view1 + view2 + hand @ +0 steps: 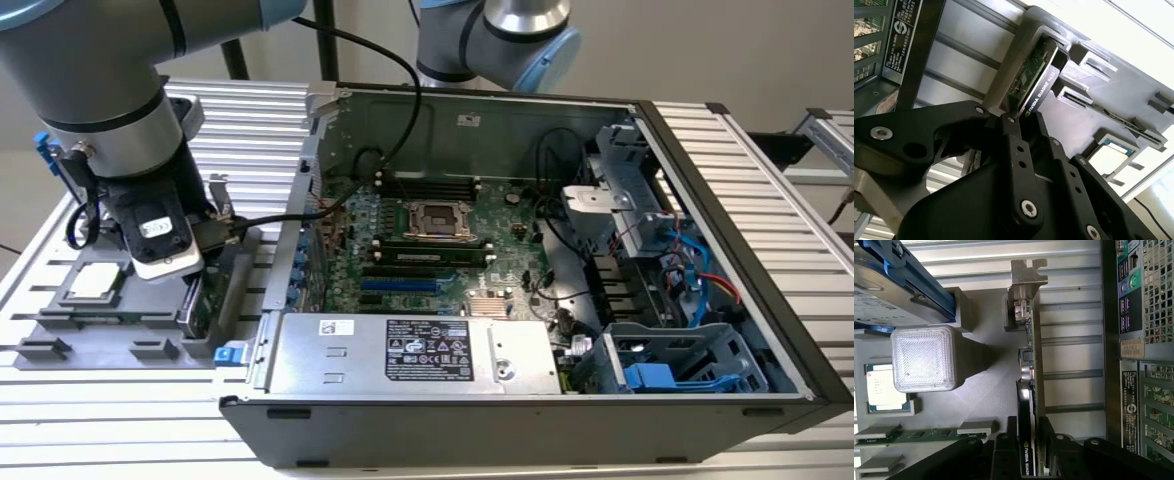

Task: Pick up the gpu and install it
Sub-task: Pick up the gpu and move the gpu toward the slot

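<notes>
Arm (100, 120) points down over the grey holder (989, 395) beside the computer case (507, 430); end effector (1029, 434) clamped narrowly on the upright gpu (1030, 362)

A ribbed aluminium table (747, 160) stands before a plain pale wall (707, 50); a black post (236, 60) rises behind the table.

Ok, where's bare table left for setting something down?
Ribbed table on the camera side of the parts tray, and the strip along the case on the exterior view's right. Crowded: the parts tray, with the gripper at the gpu.
</notes>
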Robot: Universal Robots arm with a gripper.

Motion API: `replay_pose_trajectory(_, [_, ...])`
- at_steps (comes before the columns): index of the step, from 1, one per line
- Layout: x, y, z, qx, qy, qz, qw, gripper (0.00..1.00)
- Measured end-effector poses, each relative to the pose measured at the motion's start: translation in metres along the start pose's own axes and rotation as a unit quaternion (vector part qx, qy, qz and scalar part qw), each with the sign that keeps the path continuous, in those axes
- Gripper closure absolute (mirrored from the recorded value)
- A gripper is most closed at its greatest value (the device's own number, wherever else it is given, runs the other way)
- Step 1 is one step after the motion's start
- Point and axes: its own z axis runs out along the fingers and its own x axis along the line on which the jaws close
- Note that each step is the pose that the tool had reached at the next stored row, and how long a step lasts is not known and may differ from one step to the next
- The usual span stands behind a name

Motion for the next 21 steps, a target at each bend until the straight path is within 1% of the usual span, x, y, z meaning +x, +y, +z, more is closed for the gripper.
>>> replay_pose_trajectory(21, [0.0, 0.0, 0.0004, 0.0, -0.0001, 0.0, 1.0, 1.0])
